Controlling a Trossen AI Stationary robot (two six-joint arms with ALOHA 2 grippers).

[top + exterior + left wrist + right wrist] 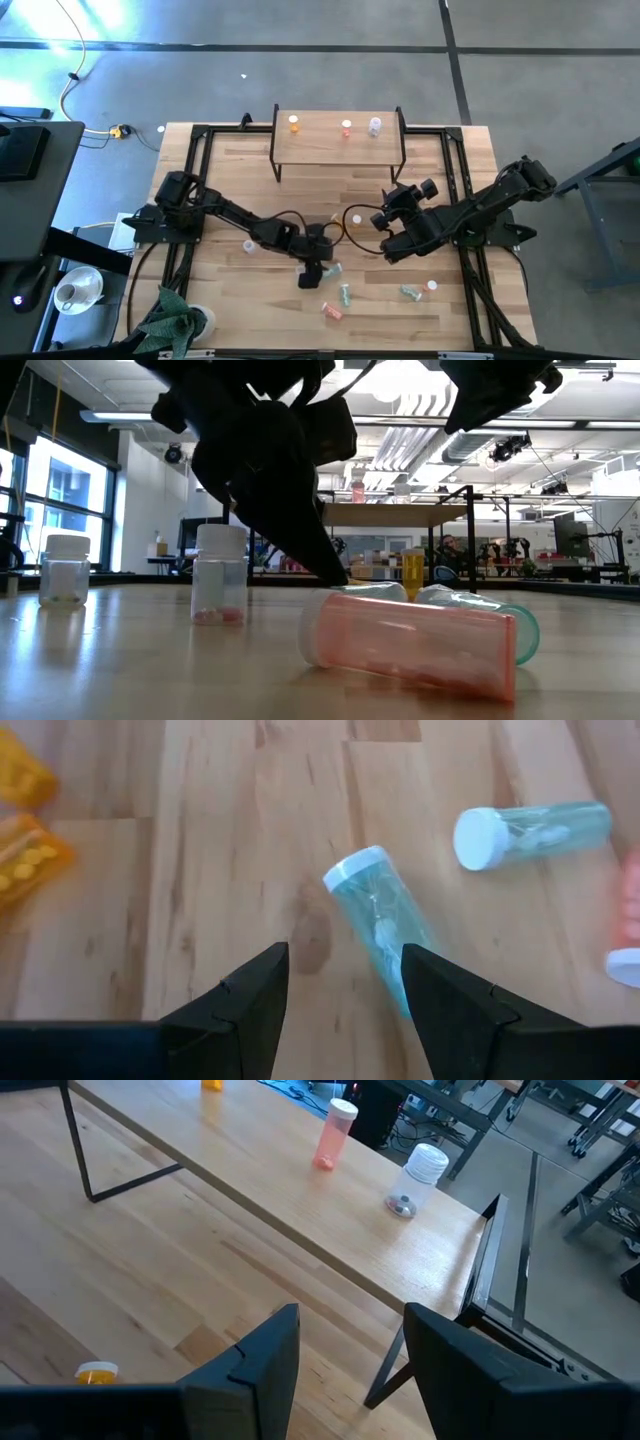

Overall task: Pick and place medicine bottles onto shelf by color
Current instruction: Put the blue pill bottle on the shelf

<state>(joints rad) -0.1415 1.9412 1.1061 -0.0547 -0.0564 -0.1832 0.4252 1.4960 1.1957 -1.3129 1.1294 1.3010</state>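
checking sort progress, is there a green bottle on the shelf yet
No: the shelf holds only an orange bottle, a pink bottle and a clear bottle, all standing upright.

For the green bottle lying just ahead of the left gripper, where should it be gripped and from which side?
Probably across the middle of its body, coming straight down from above. The green bottle lies on its side on the table, white cap pointing away from the open left gripper, so the fingers would straddle its round sides. It sits slightly skewed, towards one finger, so a small shift would centre it.
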